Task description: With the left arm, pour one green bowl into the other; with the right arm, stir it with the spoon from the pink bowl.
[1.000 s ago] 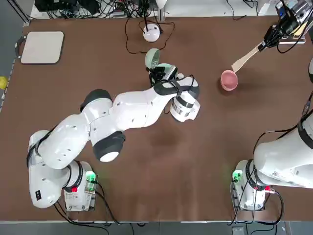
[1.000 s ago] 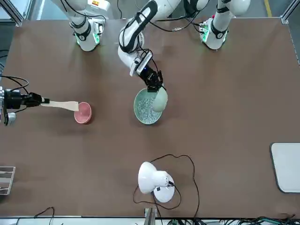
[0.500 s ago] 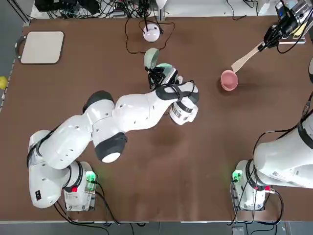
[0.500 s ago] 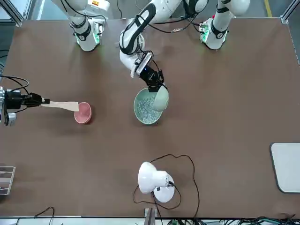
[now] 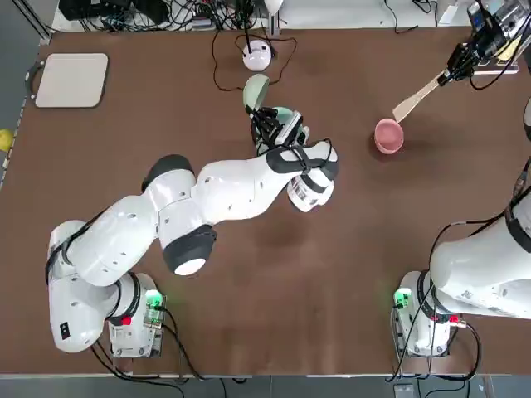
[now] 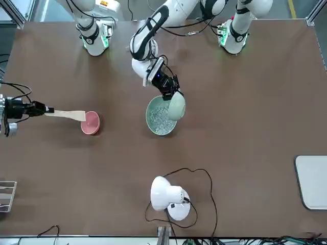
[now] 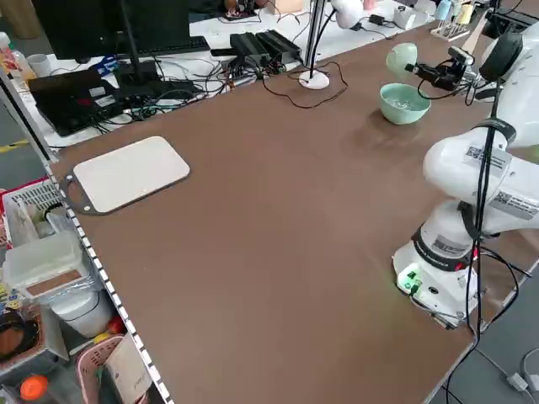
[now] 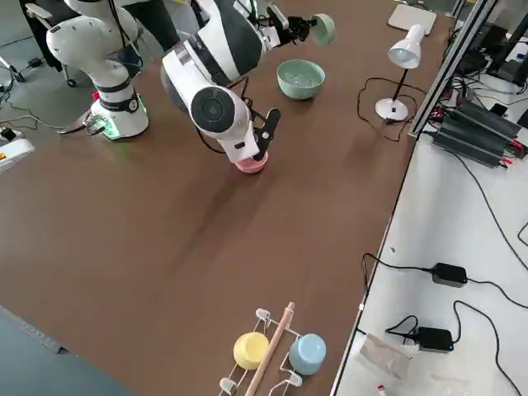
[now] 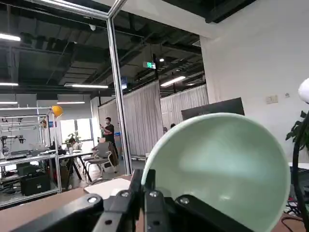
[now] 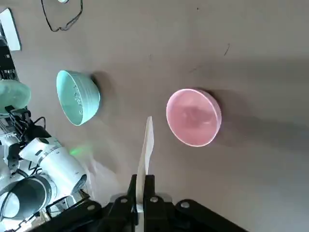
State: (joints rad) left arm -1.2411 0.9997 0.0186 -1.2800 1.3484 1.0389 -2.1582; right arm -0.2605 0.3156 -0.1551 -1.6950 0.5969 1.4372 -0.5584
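My left gripper is shut on the rim of the small mint-green bowl, which it holds tipped on its side in the air above the far edge of the large teal-green bowl. The large bowl holds pale grains. In the left wrist view the small bowl shows an empty inside. At the far right of the table, my right gripper is shut on the handle of the wooden spoon. The spoon's tip hangs just above the pink bowl, apart from it.
A white desk lamp with a looping cable stands behind the large bowl. A white board lies at the far left corner. In the right side view, a rack with a yellow and a blue cup sits near the table edge.
The left gripper has raised the tipped small bowl a little higher above the large bowl. The right gripper and spoon have stayed put.
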